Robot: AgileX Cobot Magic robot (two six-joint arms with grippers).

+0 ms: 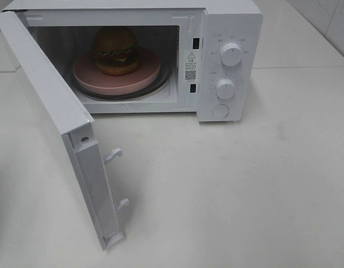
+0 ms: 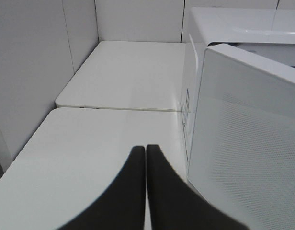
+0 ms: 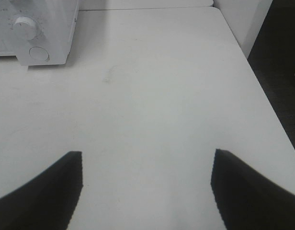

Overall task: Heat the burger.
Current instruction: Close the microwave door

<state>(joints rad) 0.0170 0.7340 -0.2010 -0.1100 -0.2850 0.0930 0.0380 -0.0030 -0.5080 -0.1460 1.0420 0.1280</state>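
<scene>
The burger [image 1: 115, 50] sits on a pink round plate [image 1: 117, 78] inside the white microwave [image 1: 230, 22], on its glass turntable. The microwave door [image 1: 55, 117] stands wide open, swung out toward the front left. Neither arm shows in the exterior high view. My left gripper [image 2: 146, 149] is shut with nothing between its dark fingers; it hovers over the table just outside the open door's outer face [image 2: 248, 143]. My right gripper [image 3: 147, 160] is open and empty above bare table, with the microwave's control panel [image 3: 28, 33] far off.
Two knobs [image 1: 232, 54] and a round button [image 1: 220, 110] are on the microwave's right panel. Two latch hooks [image 1: 113, 156] stick out from the door's edge. A second white tabletop [image 2: 128, 72] adjoins behind. The table's right edge [image 3: 262, 91] drops to dark floor.
</scene>
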